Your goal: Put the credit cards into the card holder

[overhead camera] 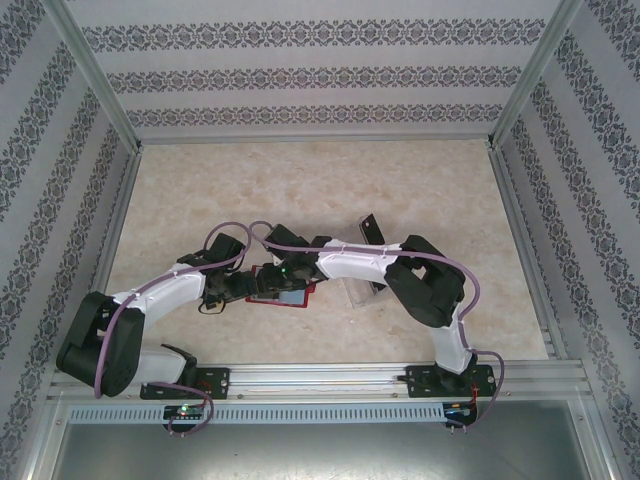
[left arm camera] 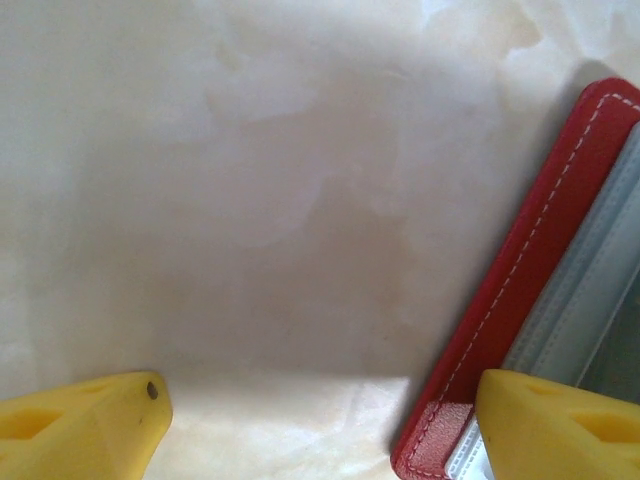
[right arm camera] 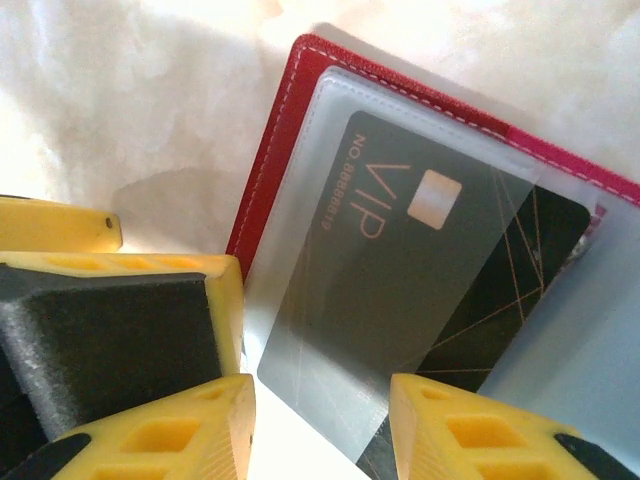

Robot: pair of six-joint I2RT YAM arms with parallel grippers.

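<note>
So, closest to me: my left pincer [left arm camera: 320, 432] was released, its yellow fingertips [left arm camera: 85, 425] spread wide with nothing but bare marble-look table [left arm camera: 250, 200] between them, though one tip sat over the stitched red edge of the card holder [left arm camera: 545, 240]. From my right wrist cam, that same padded tip [right arm camera: 130, 330] was butted up against the holder's edge. My right pincer [right arm camera: 320, 435] hung right over the open holder with its fingers apart, and the near end of a dark grey credit card [right arm camera: 400, 250] poked into the gap between them. Honestly I couldn't tell whether I was actually pinching it or just straddling it. The card had "VIP" and a pale little square on it. Most of it lay under the holder's clear sleeve, with one end showing bare and darker. In the overhead view the holder lay open on the table between my two arms, both wrists crowded over it. Just to its right, partly under my right arm, was a clear plastic tray [overhead camera: 358, 295]. A bit farther back was a small dark flat thing [overhead camera: 372, 228], too small to call. Beyond that were patterned walls [overhead camera: 300, 75].
</note>
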